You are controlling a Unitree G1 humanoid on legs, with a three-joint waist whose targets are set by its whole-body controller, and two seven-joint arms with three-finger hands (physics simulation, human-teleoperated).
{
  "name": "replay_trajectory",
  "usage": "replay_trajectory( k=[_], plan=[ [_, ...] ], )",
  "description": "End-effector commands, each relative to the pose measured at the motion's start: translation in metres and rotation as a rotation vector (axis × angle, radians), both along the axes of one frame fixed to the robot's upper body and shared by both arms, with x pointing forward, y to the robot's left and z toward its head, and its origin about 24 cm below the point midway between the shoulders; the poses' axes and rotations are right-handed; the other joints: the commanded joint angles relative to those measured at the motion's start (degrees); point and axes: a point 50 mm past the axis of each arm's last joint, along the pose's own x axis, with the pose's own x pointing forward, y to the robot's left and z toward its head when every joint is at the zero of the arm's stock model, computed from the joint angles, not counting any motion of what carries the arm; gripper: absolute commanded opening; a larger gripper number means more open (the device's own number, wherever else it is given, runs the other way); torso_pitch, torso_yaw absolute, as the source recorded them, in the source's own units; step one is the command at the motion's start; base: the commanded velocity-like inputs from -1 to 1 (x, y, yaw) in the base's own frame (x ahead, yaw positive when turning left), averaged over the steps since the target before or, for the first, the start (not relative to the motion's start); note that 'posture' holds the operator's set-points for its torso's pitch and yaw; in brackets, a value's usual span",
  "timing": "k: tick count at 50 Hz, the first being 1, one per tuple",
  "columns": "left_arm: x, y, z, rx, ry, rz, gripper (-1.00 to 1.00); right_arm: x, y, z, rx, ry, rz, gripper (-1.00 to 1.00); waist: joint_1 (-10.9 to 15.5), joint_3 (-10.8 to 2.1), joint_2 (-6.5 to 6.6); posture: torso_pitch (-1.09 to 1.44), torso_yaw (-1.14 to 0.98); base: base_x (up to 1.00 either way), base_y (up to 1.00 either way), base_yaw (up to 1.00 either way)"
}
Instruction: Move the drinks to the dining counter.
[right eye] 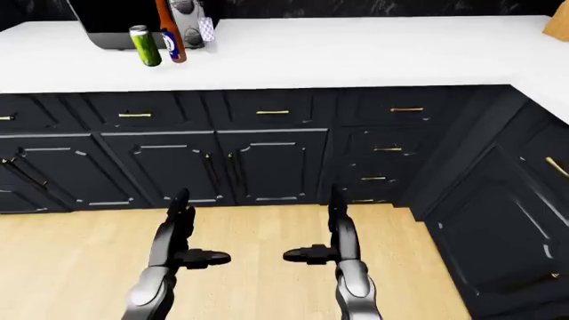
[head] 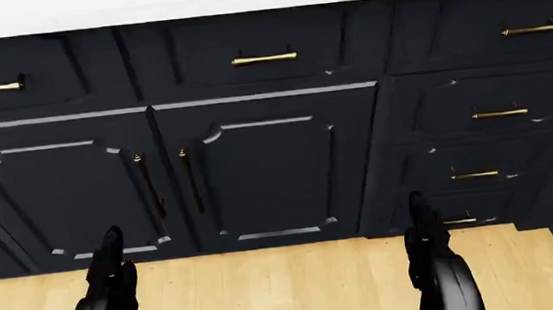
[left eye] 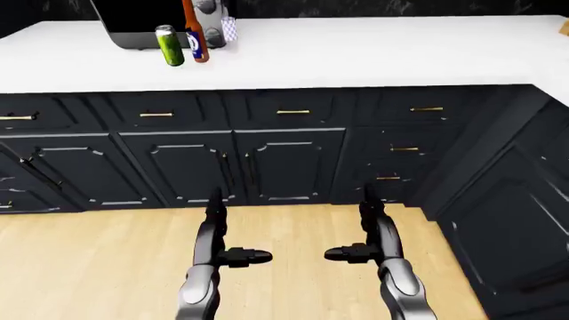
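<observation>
Both hands hang low over the wood floor (left eye: 89, 267), nothing in either. Left hand (left eye: 222, 250) & right hand (left eye: 369, 247) are released — fingers spread, long digits pointing up toward the cabinets, thumbs turned inward at each other w/ a bare gap of floor between them. No contact w/ anything.

The drinks sit well apart from the fingers, up and to the left of the left hand in the left-eye view, on the white counter (left eye: 355, 53). Green can (left eye: 169, 45) stands upright, just left of the orange bottle (left eye: 195, 33), which has a blue label and is also upright. Close beside the bottle on its right is a silvery container (left eye: 213, 23); can't tell what it is. A dark appliance (left eye: 133, 23) stands right behind the can & bottle, top cut off by the frame edge.

Directly beyond the fingertips: dark navy cabinets (head: 268, 171) w/ brass handles — drawers above, paired doors below, a drawer stack to the right of the right hand.
</observation>
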Motion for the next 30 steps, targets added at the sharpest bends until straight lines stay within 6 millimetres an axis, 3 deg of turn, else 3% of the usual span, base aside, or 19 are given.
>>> replay_trajectory(
  k=[1, 3, 4, 5, 7, 8, 22, 23, 25, 30],
  plan=[
    [0.007, 0.001, 0.032, 0.006, -0.167, -0.018, 1.00, 0.008, 0.002, 0.034, -0.017, -0.179, 0.001, 1.00, -0.12, -0.05, -0.45, 0.00, 0.00, 0.00, 0.00, 0.00],
    [0.004, 0.002, 0.036, 0.010, -0.170, -0.025, 1.00, 0.009, 0.001, 0.034, -0.014, -0.183, -0.004, 1.00, 0.52, -3.57, -0.01, 0.00, 0.00, 0.00, 0.00, 0.00],
    [0.003, 0.003, 0.040, 0.005, -0.180, -0.023, 1.00, 0.008, 0.000, 0.036, -0.009, -0.185, -0.007, 1.00, 0.52, -2.97, 0.03, 0.00, 0.00, 0.00, 0.00, 0.00],
    [0.003, 0.002, 0.040, 0.003, -0.179, -0.026, 1.00, 0.008, -0.001, 0.038, -0.009, -0.187, -0.010, 1.00, 0.40, -0.95, -0.28, 0.00, 0.00, 0.00, 0.00, 0.00],
    [0.002, 0.002, 0.041, -0.001, -0.181, -0.027, 1.00, 0.007, -0.002, 0.041, -0.007, -0.191, -0.014, 1.00, 0.50, -3.94, -0.39, 0.00, 0.00, 0.00, 0.00, 0.00],
    [0.001, 0.001, 0.044, 0.002, -0.184, -0.030, 1.00, 0.008, -0.001, 0.043, -0.007, -0.194, -0.013, 1.00, 0.56, -4.24, -0.38, 0.00, 0.00, 0.00, 0.00, 0.00],
    [0.003, -0.002, 0.137, 0.044, -0.305, -0.054, 1.00, 0.013, -0.006, 0.103, -0.013, -0.287, -0.027, 1.00, 0.50, -5.31, -0.19, 0.00, 0.00, 0.00, 0.00, 0.00],
    [0.003, -0.001, 0.143, 0.045, -0.314, -0.053, 1.00, 0.013, -0.006, 0.107, 0.001, -0.287, -0.036, 1.00, 1.11, -6.18, 0.10, 0.00, 0.00, 0.00, 0.00, 0.38],
    [0.002, -0.001, 0.148, 0.047, -0.324, -0.052, 1.00, 0.011, -0.004, 0.113, 0.005, -0.300, -0.027, 1.00, 1.29, -4.72, 0.22, 0.00, 0.00, -0.07, 0.00, 1.00],
    [-0.004, 0.001, 0.158, 0.042, -0.344, -0.048, 1.00, 0.008, -0.002, 0.122, 0.009, -0.317, -0.006, 1.00, 2.16, -3.98, -0.15, 0.00, 0.00, -0.07, 0.00, 1.00]
  ],
)
